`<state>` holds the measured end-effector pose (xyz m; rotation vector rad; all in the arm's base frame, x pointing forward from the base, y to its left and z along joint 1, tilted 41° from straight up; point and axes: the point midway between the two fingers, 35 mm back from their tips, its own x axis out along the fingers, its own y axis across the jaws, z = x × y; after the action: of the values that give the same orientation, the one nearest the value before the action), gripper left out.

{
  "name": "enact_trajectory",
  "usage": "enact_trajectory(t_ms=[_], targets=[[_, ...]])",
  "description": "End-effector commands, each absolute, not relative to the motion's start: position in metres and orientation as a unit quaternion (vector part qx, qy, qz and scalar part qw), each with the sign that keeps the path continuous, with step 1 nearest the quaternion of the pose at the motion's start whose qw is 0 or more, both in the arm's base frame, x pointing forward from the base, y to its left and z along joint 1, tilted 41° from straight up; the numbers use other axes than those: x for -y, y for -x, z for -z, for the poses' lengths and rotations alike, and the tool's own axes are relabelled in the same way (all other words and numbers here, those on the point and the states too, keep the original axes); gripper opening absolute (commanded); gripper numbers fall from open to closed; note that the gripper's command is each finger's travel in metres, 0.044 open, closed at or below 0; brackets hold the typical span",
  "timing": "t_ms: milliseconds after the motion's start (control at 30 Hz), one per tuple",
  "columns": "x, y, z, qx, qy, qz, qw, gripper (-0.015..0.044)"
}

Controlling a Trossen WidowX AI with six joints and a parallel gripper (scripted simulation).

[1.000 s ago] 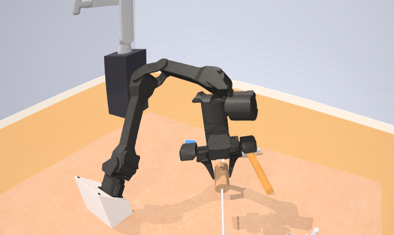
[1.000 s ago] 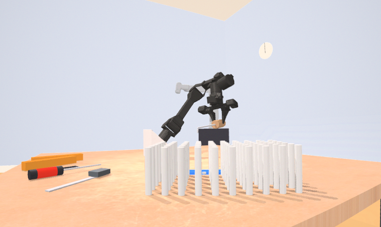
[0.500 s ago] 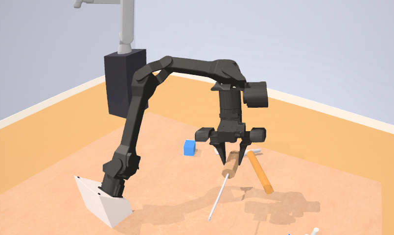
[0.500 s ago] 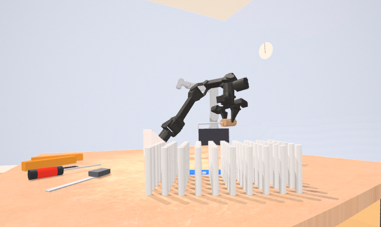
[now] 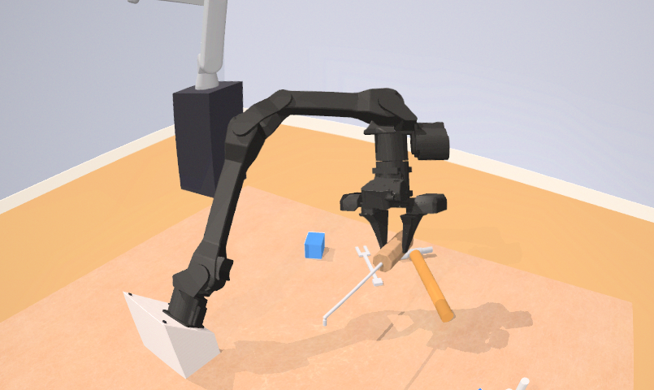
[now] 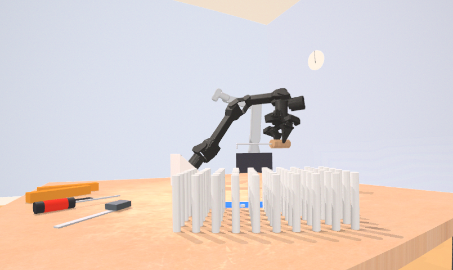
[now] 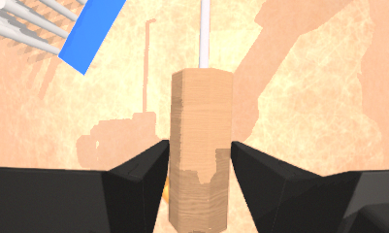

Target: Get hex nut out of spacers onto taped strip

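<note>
My gripper (image 5: 395, 244) (image 6: 282, 139) (image 7: 200, 147) is shut on the wooden handle (image 5: 387, 258) (image 6: 279, 144) (image 7: 201, 97) of a hook tool and holds it in the air, well above the table. The tool's thin white rod (image 5: 349, 294) (image 6: 252, 143) (image 7: 205, 34) ends in a small bent tip (image 5: 325, 320) (image 6: 237, 145). The field of standing white spacers (image 6: 275, 197) (image 7: 21, 21) stands upright, away from the gripper. The blue taped strip (image 6: 231, 205) (image 7: 91, 31) lies beside the field. A small pale piece (image 6: 243, 205) shows between the spacers in line with the strip; I cannot tell whether it is the nut.
An orange-handled hammer (image 5: 431, 287), a white forked tool (image 5: 367, 261) and a blue cube (image 5: 314, 244) lie on the table. In the exterior view, orange blocks (image 6: 61, 192), a red-handled screwdriver (image 6: 54, 205) and a grey-headed flat tool (image 6: 118, 205) lie left of the field.
</note>
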<state>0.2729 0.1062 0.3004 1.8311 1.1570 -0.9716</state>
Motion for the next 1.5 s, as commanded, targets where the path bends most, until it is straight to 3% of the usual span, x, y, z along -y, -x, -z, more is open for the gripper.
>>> enact_trajectory(t_ms=[0, 1467], targets=[[-0.114, -0.27, -0.31, -0.43, -0.728, 0.398, 0.356, 0.0], [-0.136, -0.281, -0.29, -0.426, -0.73, 0.401, 0.353, 0.0]])
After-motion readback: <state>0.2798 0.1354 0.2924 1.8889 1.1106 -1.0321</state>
